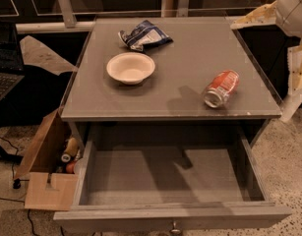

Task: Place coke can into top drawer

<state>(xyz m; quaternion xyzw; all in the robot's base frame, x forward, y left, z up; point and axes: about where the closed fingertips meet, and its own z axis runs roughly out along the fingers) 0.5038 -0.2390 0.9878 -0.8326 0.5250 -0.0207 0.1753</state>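
The coke can [221, 88] is shown lying diagonally on the counter [199, 48], left of the hand [297, 82], which is open and empty.

I see one desk [190, 58]. On it I count one coke can [221, 88] near the front right corner, one white bowl [131, 68] closer to the left edge, and one blue-and-white snack bag [144, 35] by the back edge. One top drawer [165, 181] sticks out under the front edge, with one knob [175, 227]. One cardboard box [45, 166] sits by the front left corner. My one gripper [297, 77] is past the right edge.
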